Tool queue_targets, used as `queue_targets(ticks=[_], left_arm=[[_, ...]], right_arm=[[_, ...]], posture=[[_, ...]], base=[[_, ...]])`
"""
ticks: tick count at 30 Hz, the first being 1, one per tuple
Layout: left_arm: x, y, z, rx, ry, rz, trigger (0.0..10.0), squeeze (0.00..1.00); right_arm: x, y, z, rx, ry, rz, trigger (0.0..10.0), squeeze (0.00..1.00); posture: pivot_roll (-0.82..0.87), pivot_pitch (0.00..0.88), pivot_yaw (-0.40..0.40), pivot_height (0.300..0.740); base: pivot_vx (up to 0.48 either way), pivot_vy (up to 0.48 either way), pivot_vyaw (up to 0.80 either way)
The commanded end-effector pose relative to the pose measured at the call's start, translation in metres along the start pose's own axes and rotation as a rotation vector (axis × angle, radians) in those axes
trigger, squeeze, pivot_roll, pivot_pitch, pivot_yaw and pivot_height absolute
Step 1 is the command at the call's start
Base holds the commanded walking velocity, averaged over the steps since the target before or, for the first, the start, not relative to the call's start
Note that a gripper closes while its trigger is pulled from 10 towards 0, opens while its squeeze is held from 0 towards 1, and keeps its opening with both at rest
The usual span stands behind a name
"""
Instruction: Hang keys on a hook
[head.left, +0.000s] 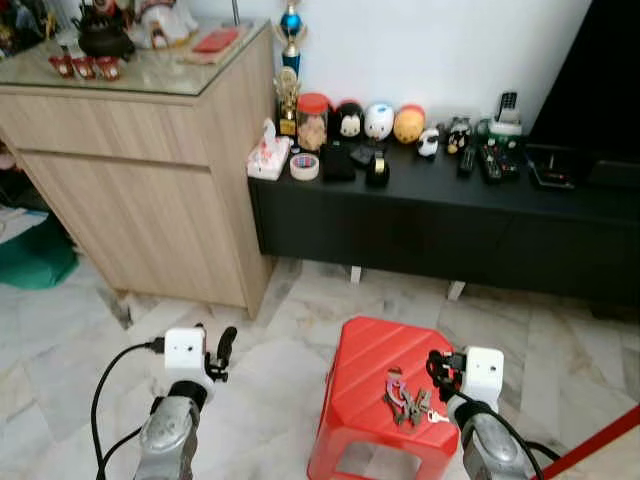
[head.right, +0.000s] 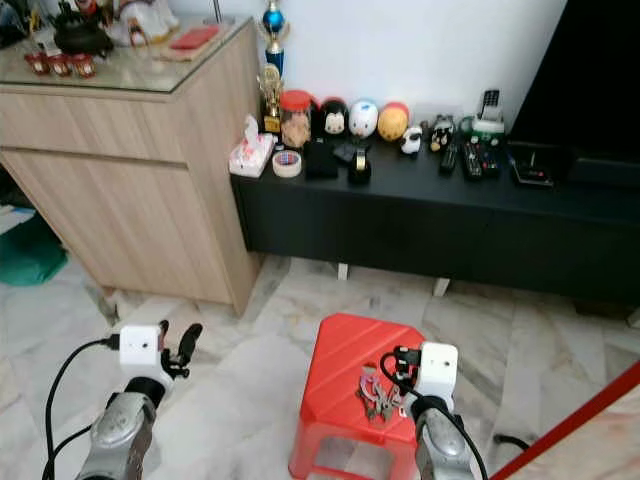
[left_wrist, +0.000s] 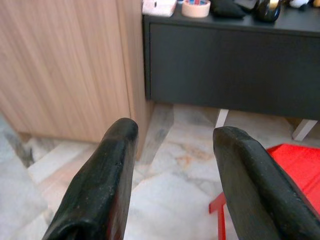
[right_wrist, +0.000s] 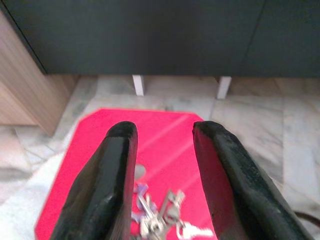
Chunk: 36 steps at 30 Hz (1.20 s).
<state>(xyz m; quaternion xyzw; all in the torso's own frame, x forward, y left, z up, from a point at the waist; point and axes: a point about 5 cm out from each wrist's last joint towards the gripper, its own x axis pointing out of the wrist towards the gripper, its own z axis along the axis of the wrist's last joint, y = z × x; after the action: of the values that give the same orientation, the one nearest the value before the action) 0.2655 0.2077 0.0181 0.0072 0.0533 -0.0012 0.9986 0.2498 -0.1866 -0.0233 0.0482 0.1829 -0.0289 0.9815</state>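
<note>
Keys are lying in a loose bunch on the top of a red plastic stool, toward its 4 o'clock corner, and nothing is gripping them. The right gripper is hovering just beside the bunch, at about 2 o'clock from it, with its two black fingers standing apart; in the right wrist view the keys are showing between those fingers, low over the red seat. The left gripper is hanging over the marble floor at 9 o'clock from the stool, well apart from it, its fingers spread and holding nothing. Beyond the stool, at 12 o'clock, a low black cabinet is carrying a row of small round figurines, a roll of tape, a tissue pack and remote controls; any writing on these is too small to read. A light wooden cabinet is standing at 10 o'clock.
</note>
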Motion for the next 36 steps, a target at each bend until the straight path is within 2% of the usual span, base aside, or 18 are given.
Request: queue_targets(ticks=[1, 9, 17, 19, 22, 27, 36], left_arm=[[0.000, 0.001, 0.002, 0.004, -0.009, -0.014, 10.0, 0.00], [0.010, 0.002, 0.016, 0.013, -0.034, -0.060, 10.0, 0.00], [0.012, 0.001, 0.017, 0.001, -0.021, -0.064, 10.0, 0.00], [0.013, 0.001, 0.017, -0.024, -0.016, -0.054, 10.0, 0.00], [0.015, 0.001, 0.017, -0.039, -0.010, -0.048, 10.0, 0.00], [0.019, -0.003, 0.021, -0.034, -0.012, -0.084, 10.0, 0.00], [0.021, -0.004, 0.021, -0.047, -0.001, -0.062, 10.0, 0.00]], right_arm=[[-0.001, -0.003, 0.000, -0.017, -0.006, -0.011, 10.0, 0.00], [0.004, -0.005, 0.007, -0.033, 0.002, -0.013, 10.0, 0.00], [0.007, 0.002, 0.008, -0.072, 0.024, 0.041, 10.0, 0.00], [0.008, 0.004, 0.008, -0.053, 0.026, 0.046, 10.0, 0.00], [0.008, 0.006, 0.008, -0.070, 0.024, 0.058, 10.0, 0.00], [0.008, 0.005, 0.006, -0.060, 0.031, 0.047, 10.0, 0.00], [0.005, 0.002, 0.000, -0.047, 0.066, 0.033, 10.0, 0.00]], posture=[[0.03, 0.000, -0.030, 0.740], [0.03, 0.000, -0.027, 0.731], [0.02, 0.000, -0.018, 0.676], [0.02, 0.000, -0.017, 0.661], [0.02, 0.000, -0.023, 0.643], [0.03, 0.000, -0.024, 0.643], [0.02, 0.000, -0.019, 0.643]], base=[[0.000, 0.000, 0.00], [0.000, 0.000, 0.00], [0.000, 0.000, 0.00], [0.000, 0.000, 0.00], [0.000, 0.000, 0.00], [0.000, 0.000, 0.00], [0.000, 0.000, 0.00]])
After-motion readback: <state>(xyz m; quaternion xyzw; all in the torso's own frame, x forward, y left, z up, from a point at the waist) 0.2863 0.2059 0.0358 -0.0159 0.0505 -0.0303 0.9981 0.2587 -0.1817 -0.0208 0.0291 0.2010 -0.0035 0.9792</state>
